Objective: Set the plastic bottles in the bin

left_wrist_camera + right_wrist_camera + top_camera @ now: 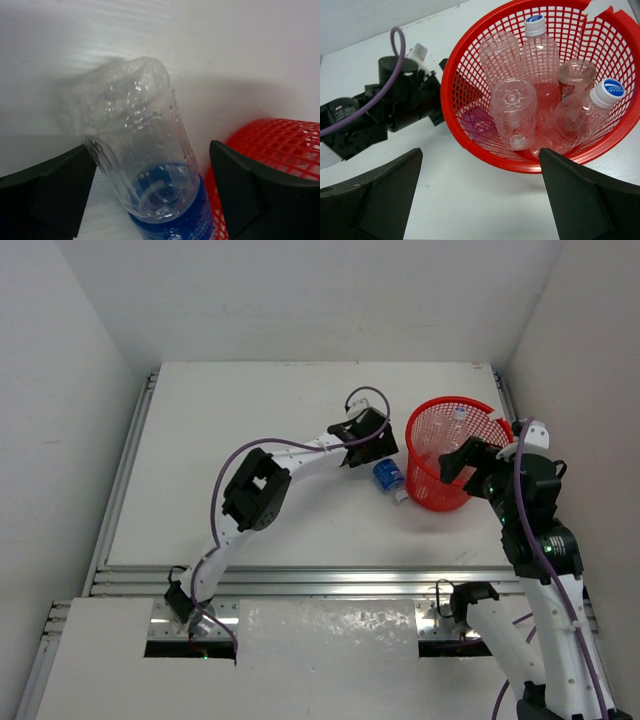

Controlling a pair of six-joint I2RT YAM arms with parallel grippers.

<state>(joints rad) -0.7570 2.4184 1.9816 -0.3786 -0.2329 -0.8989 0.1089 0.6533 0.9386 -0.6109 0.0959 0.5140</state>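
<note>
A clear, ribbed plastic bottle (145, 150) with a blue label lies on the white worktop (225, 40) between the wide-spread fingers of the left tool (152, 150), seemingly touching neither, with the red lattice bin (445, 92) just to that tool's right. The right tool (480, 155), also spread wide and empty, hovers before the bin's thick rim. Inside, ahead of it, lie about five clear bottles (514, 112).
</note>
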